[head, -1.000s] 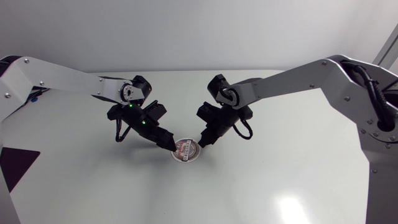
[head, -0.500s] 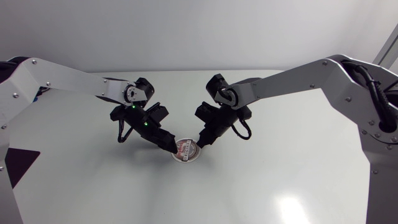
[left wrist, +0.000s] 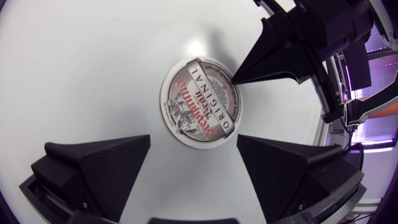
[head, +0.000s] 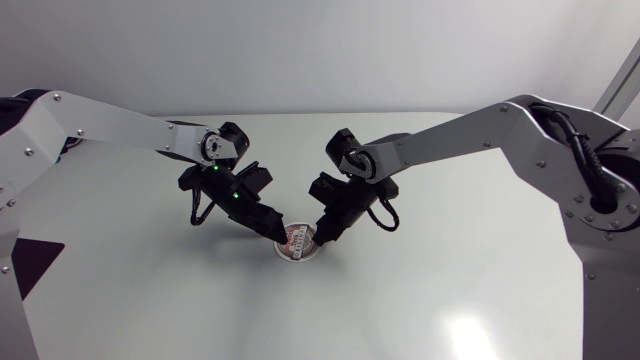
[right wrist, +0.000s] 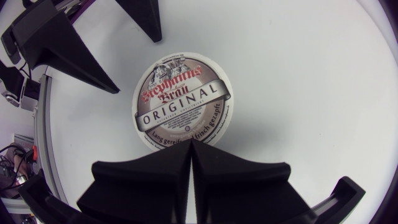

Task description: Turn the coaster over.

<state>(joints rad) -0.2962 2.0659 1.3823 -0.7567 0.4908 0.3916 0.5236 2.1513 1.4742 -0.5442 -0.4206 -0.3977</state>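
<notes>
On the surface [head: 450,290], our right end effector [head: 323,238], pinched closed, has edged onto the still-unflipped coaster [head: 300,243]; our left end effector [head: 274,232] gapes empty.

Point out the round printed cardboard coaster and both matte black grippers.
round printed cardboard coaster [right wrist: 181,102]: right wrist view, centre of printed face.
left matte black gripper [left wrist: 193,137]: left wrist view, midway between open fingertips.
right matte black gripper [right wrist: 191,144]: right wrist view, where shut fingertips meet.
</notes>
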